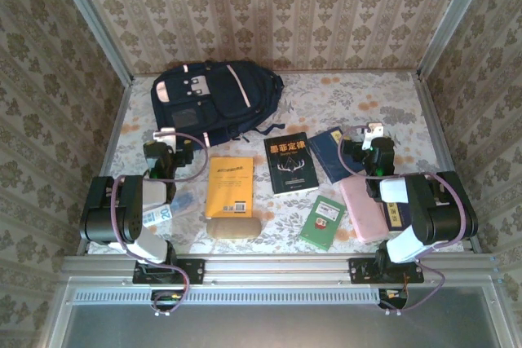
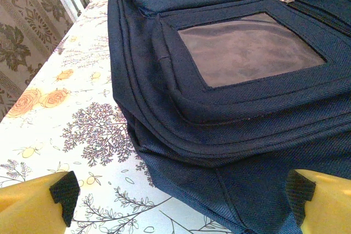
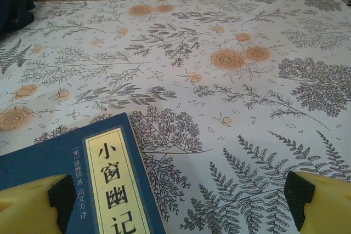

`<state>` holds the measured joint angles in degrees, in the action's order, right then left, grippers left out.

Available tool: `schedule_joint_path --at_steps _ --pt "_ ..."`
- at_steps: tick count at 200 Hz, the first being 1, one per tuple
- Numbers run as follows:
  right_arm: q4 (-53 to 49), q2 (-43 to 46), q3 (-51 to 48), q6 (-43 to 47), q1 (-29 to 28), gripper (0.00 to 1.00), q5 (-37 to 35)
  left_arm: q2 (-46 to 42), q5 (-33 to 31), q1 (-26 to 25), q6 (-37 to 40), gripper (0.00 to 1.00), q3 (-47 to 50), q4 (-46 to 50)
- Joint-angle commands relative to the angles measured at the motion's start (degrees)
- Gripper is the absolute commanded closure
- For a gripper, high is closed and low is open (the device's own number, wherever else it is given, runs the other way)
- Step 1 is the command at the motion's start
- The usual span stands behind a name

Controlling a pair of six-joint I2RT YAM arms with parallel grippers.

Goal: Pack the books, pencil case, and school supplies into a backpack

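Nothing packed yet by my read: books (image 1: 231,185) lie on tabletop (image 1: 391,103), backpack (image 1: 214,97) looks shut, both sets of jaws spread, empty.

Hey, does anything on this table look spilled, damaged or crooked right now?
Nothing looks spilled or damaged. The backpack lies flat at the far left, and the orange-yellow book and black book lie flat and fairly square. The navy book, just right of the black one, sits noticeably angled, as do the pink and green ones.
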<state>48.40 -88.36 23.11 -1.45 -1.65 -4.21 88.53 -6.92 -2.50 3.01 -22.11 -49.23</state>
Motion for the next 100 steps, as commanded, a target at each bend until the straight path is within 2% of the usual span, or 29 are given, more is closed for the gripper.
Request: schedule_joint_path --at_steps 1,29,36,59,68,86,100 --pt "-0.2 0.4 0.8 0.5 0.3 0.00 1.0 -0.5 0.1 0.4 -1.0 0.00 -0.4 -1.2" --pt "0.9 1.2 0.1 1.0 0.3 0.00 2.6 -5.0 -0.7 0.1 -0.5 0.00 -0.8 2.7" --pt "-2.3 2.9 1.0 2.5 -0.1 0.00 4.4 -7.8 -1.7 -0.2 -0.4 0.00 -1.0 5.9" --pt "-14.5 11.5 4.5 3.7 -1.8 0.00 2.7 -20.8 -2.3 -2.3 0.4 0.00 -4.8 20.4" --pt "-17.4 14.4 5.7 5.0 -4.1 0.00 1.5 -25.8 -1.0 -3.6 0.1 0.00 -6.5 25.7" --pt "-16.1 20.5 5.7 1.2 -9.0 0.00 0.4 -33.6 -1.2 -8.4 -2.1 0.00 -8.9 32.3" --pt "-22.0 24.3 9.1 1.8 -15.3 0.00 -1.4 -39.2 -0.5 -12.7 -5.2 0.00 -11.4 38.8"
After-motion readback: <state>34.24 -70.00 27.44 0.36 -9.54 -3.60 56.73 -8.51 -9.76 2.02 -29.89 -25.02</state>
